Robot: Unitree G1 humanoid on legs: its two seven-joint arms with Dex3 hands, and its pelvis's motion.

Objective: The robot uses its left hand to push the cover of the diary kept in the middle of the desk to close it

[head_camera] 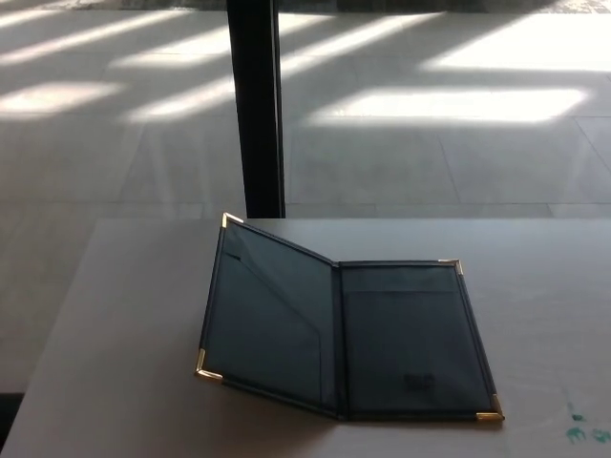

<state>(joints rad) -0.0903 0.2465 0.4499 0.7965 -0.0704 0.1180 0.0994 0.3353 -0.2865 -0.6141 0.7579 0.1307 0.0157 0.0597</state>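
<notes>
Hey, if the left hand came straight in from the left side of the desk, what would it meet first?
Neither hand shows. From the left, likely the diary's raised left cover, tilted up off the desk; depth is unclear.

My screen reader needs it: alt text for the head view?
A dark diary with gold corners lies open on a pale desk, its left cover raised at a slant. No robot hand shows; behind is sunlit floor and a black post.

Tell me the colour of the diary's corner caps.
Gold, on the dark diary; the corner caps show best in the head view.
</notes>
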